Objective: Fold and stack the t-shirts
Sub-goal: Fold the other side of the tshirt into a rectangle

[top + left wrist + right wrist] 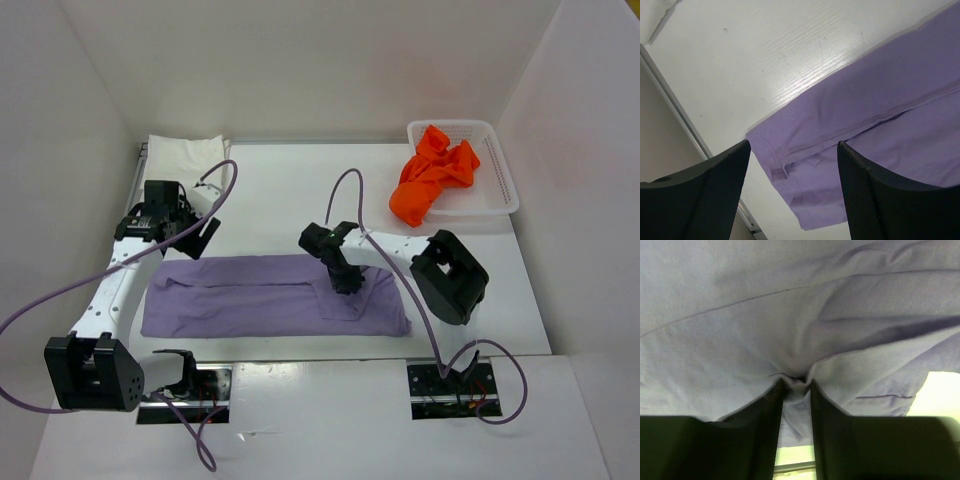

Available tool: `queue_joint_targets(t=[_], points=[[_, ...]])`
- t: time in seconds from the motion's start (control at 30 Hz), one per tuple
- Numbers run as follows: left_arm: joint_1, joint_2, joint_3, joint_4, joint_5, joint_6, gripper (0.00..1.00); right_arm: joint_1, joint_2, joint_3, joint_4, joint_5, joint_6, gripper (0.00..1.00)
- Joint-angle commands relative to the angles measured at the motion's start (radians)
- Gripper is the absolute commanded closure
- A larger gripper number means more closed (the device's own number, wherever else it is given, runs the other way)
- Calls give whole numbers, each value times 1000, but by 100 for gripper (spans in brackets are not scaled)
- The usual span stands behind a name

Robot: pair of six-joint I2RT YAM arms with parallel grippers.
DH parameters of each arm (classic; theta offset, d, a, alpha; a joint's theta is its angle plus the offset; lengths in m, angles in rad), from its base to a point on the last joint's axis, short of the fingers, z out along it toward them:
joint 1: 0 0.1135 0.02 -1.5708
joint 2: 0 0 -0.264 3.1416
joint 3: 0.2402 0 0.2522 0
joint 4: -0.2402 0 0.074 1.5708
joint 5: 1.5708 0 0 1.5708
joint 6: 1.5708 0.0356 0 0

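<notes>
Right wrist view alone shows right gripper [796, 382] pinching a fold of lavender t-shirt [740, 315]. Left gripper [792, 147] spread over its far-left corner.

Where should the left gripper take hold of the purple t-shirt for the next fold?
Probably the layered far-left corner of the purple t-shirt, from above and the left: it lies flat, so only an edge can be pinched, and the open left gripper hovers over that corner.
</notes>
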Motion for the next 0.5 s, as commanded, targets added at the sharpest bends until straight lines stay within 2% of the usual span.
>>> queue_joint_targets(t=[0.0, 0.13, 0.47], points=[[-2, -11, -5, 7, 4, -28, 23, 2, -26, -21, -4, 25, 41, 77], [-2, -11, -5, 7, 4, -28, 23, 2, -57, -54, -13, 25, 67, 98], [-2, -11, -15, 17, 4, -28, 23, 2, -279, -149, -71, -15, 197, 98]])
